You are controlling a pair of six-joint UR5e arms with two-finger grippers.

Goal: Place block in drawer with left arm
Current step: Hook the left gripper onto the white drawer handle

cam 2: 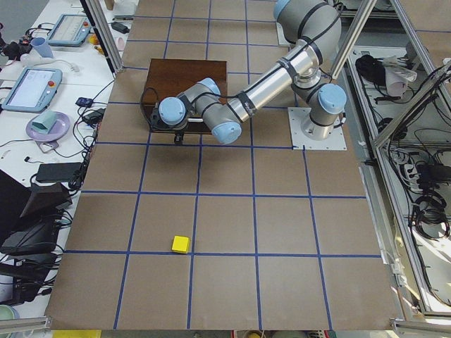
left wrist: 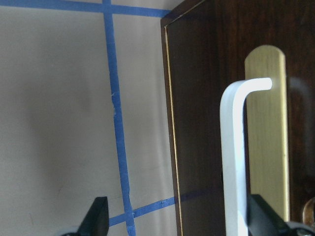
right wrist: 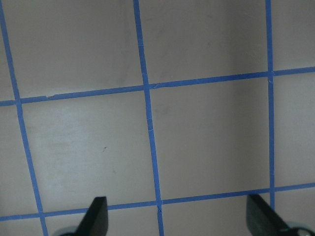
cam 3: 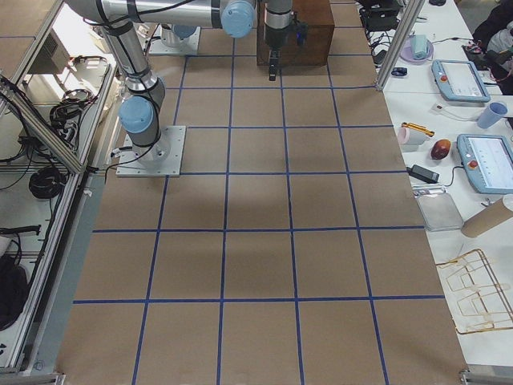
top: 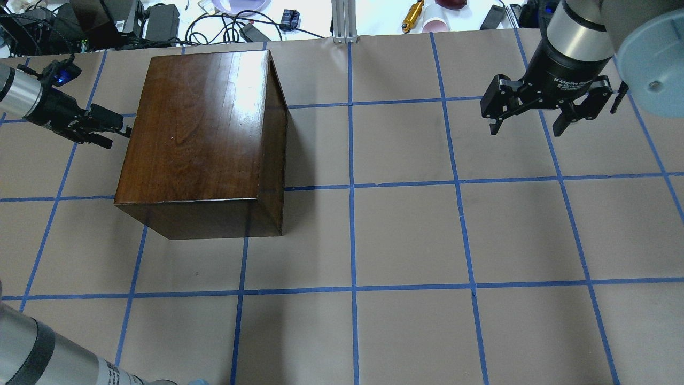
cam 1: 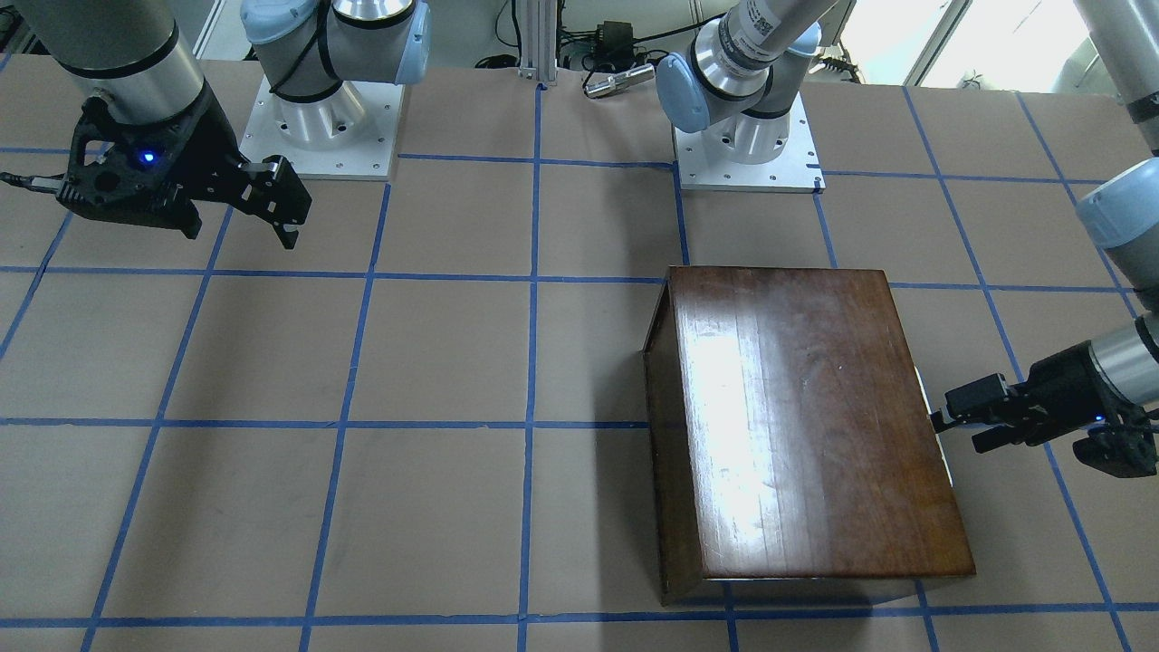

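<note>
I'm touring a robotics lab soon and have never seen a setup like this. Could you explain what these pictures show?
It is a robot with two arms at a taped table, filmed from above, the front, both ends and each wrist. The left end effector is open beside a dark wooden box; its wrist camera shows the closed drawer and its white handle. The right end effector hangs open over bare table. A yellow block lies on the table, well away from the box. Nothing is held.
</note>
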